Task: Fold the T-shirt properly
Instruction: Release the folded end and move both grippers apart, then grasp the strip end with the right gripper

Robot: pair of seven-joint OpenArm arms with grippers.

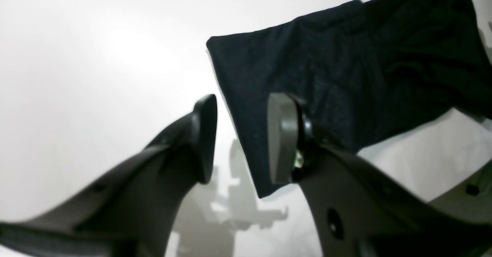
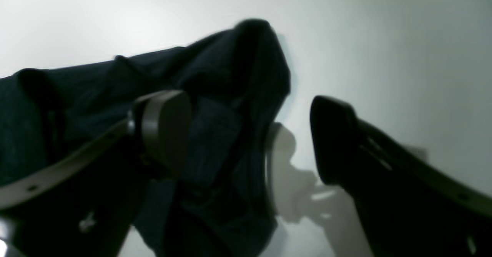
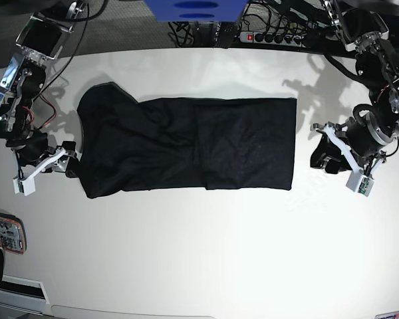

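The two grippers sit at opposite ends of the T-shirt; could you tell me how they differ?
The left gripper stands just off the T-shirt's straight, squared end; the right gripper is beside the rumpled, rounded end. In its wrist view, the right gripper's jaws gape wider than the left's. Both are open and hold nothing.

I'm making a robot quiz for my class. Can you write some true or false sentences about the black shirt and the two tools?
1. The T-shirt lies on the white table. True.
2. The left tool is holding the shirt. False: it is open and empty, beside the shirt's edge.
3. The right tool is open. True.
4. The shirt is red. False: it is black.
5. The shirt hangs in the air. False: it rests flat, partly folded.
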